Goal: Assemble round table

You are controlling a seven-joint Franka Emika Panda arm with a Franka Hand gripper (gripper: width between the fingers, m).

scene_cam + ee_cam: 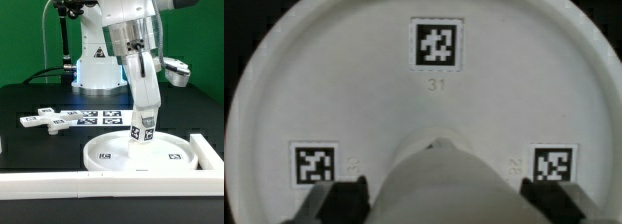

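My gripper [139, 64] is shut on the upper end of the white cylinder post [144, 110], which hangs slightly tilted with tags near its lower end. The post's lower end is over the middle of the large rimmed round disc [110, 153], which lies flat on the black table; I cannot tell if they touch. In the wrist view the post [441, 165] sits between my gripper's [441, 203] dark fingers [335, 200], with the disc [331, 90] and its three tags behind it. The flat cross-shaped piece [45, 120] lies to the exterior view's left.
The marker board [97, 116] lies behind the disc. White border bars run along the front [60, 182] and the exterior view's right [210, 150], close to the disc. The robot base [98, 65] stands at the back.
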